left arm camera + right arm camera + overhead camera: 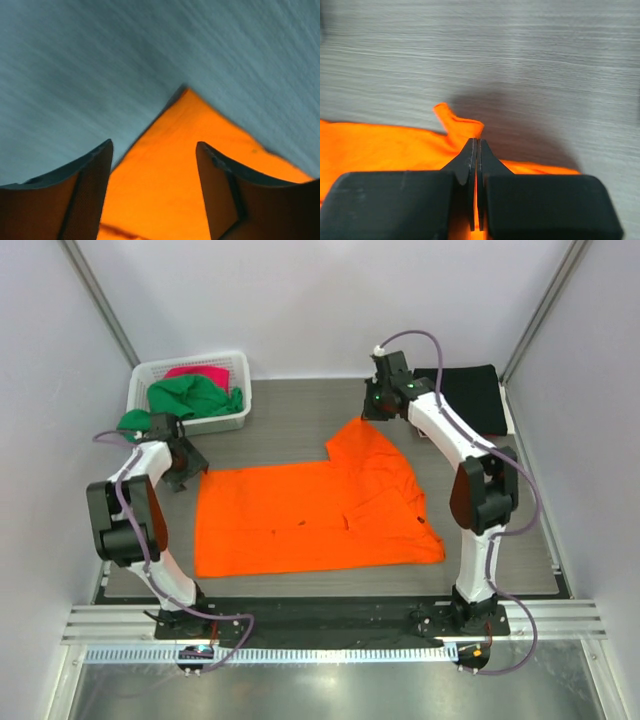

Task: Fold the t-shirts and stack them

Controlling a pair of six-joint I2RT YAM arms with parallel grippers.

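Observation:
A bright orange t-shirt (310,515) lies spread flat on the grey table. My left gripper (190,465) is at the shirt's far left corner. In the left wrist view the left gripper (154,145) has its jaws apart, with the corner of the orange t-shirt (165,175) lying between them. My right gripper (372,412) is at the shirt's far tip. In the right wrist view the right gripper (477,142) is shut on a pinched fold of the orange t-shirt (380,145).
A white lattice basket (240,365) at the back left holds a green t-shirt (195,398) and a pink t-shirt (200,372). A black t-shirt (470,390) lies at the back right. Side walls stand close on both sides.

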